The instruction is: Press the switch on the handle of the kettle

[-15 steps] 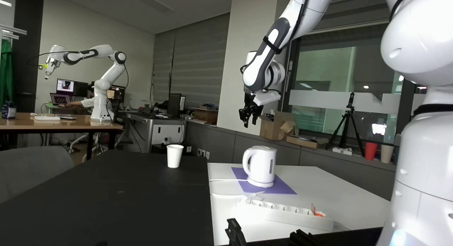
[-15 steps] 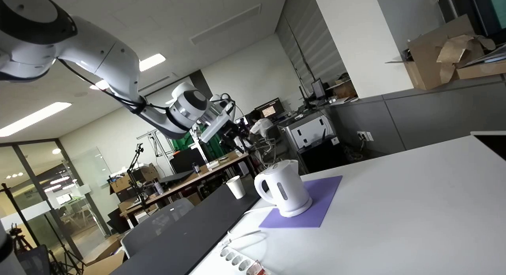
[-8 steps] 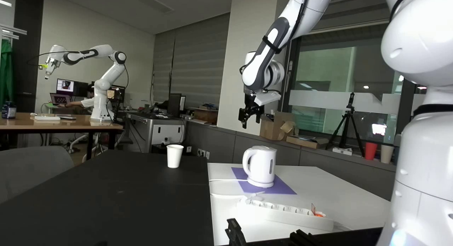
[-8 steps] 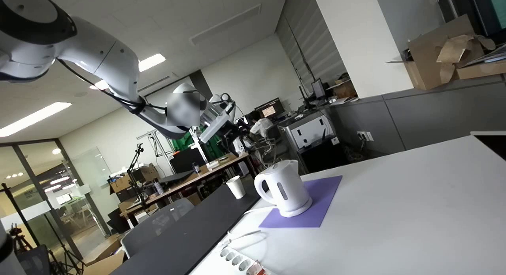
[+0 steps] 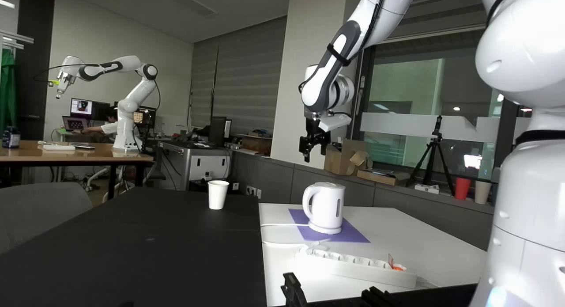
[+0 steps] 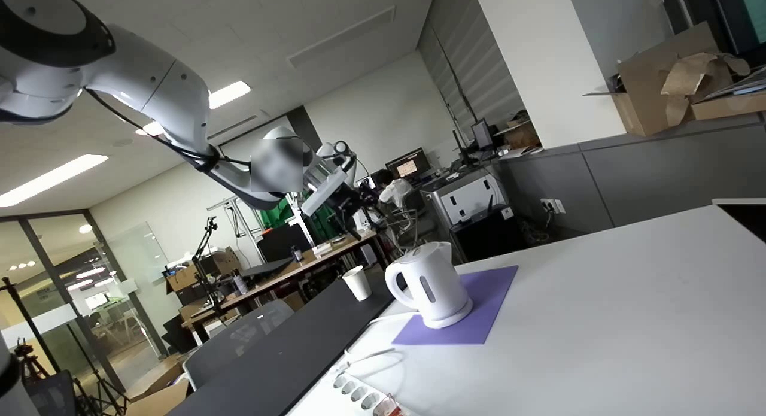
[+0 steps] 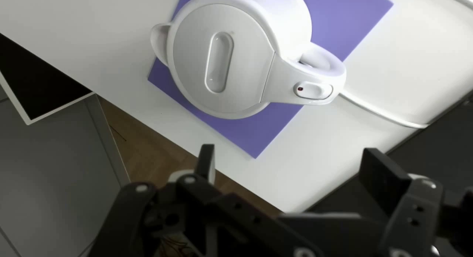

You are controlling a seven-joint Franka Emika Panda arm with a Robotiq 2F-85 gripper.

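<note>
The white kettle [image 5: 327,205] stands upright on its base on a purple sheet in both exterior views [image 6: 435,290]. Its curved handle [image 5: 307,203] faces the black table; the handle also shows in an exterior view [image 6: 392,282]. In the wrist view the kettle [image 7: 236,61] is seen from above. The handle [image 7: 288,83] points right and carries an oval switch [image 7: 314,90] with a small red mark on top. My gripper [image 5: 315,153] is above the kettle, apart from it. In the wrist view the gripper's fingers [image 7: 290,153] are wide apart with nothing between them.
The purple sheet [image 7: 255,135] lies on the white table [image 5: 410,236]. A white cord runs from the kettle base. A white power strip [image 5: 353,267] lies nearer the camera. A white cup [image 5: 217,194] stands on the adjoining black table [image 5: 176,236].
The gripper has opened wider, its fingers looking farther apart in an exterior view, and shifted very slightly. The kettle and cup have not moved.
</note>
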